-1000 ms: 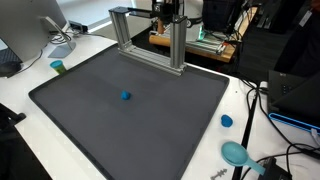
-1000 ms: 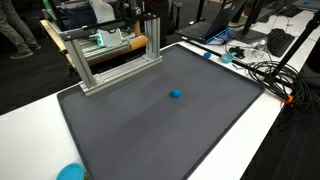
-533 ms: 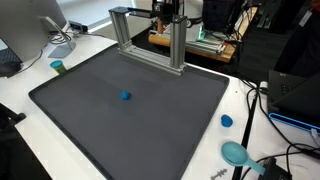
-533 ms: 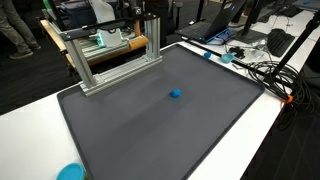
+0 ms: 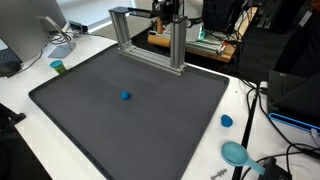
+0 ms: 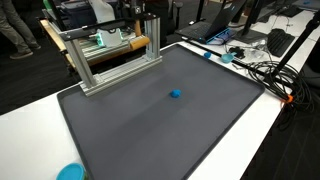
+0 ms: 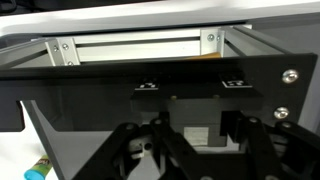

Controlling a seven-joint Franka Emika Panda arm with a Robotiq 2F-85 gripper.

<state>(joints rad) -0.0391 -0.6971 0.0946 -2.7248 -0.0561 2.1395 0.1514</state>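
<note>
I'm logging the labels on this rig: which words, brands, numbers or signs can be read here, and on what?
No text can be read in any view.
Wrist view: two pale marks on the black plate are too blurred to read.
No print shows on the aluminium frame, the grey mat or the small blue object.

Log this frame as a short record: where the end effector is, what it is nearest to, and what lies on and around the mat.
end effector: high at the back of the table, over the aluminium frame
jaws: partly open; whether they are moving cannot be told
nearest thing: aluminium frame, upright at the far edge of the grey mat
on mat: small blue object near the middle, apart from the frame
off mat: blue cap; teal round object; small green cylinder; cables
</note>
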